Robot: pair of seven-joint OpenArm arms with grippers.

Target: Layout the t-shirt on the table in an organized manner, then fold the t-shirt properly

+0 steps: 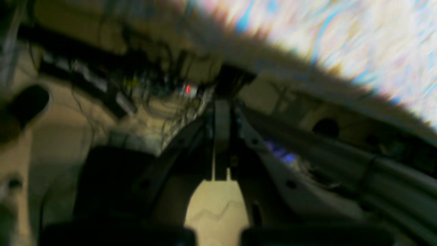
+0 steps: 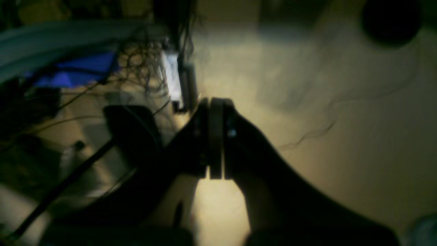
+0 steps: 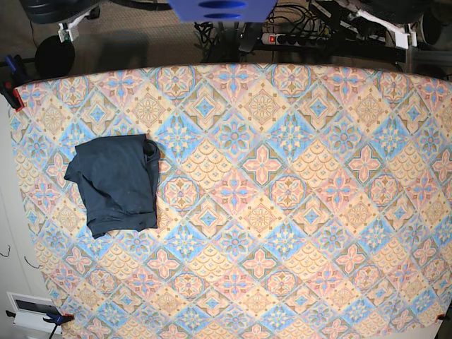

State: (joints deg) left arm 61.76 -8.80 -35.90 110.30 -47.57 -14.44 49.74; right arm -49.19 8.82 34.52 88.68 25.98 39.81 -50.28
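The dark navy t-shirt [image 3: 116,183] lies folded into a rough rectangle on the left part of the patterned table [image 3: 282,176], seen in the base view. Neither gripper is over the table; only arm parts show past the far edge, at the top left [image 3: 70,28] and top right [image 3: 385,18]. In the left wrist view my left gripper [image 1: 222,136] is shut with nothing between its fingers, and the table's edge [image 1: 358,41] blurs past at the upper right. My right gripper [image 2: 215,136] is shut and empty, pointing at the beige floor.
Behind the table's far edge stand a blue robot base [image 3: 221,8], a power strip [image 3: 296,39] and tangled cables. A clamp [image 3: 8,88] grips the cloth at the far left corner. A white box [image 3: 32,311] sits by the near left corner.
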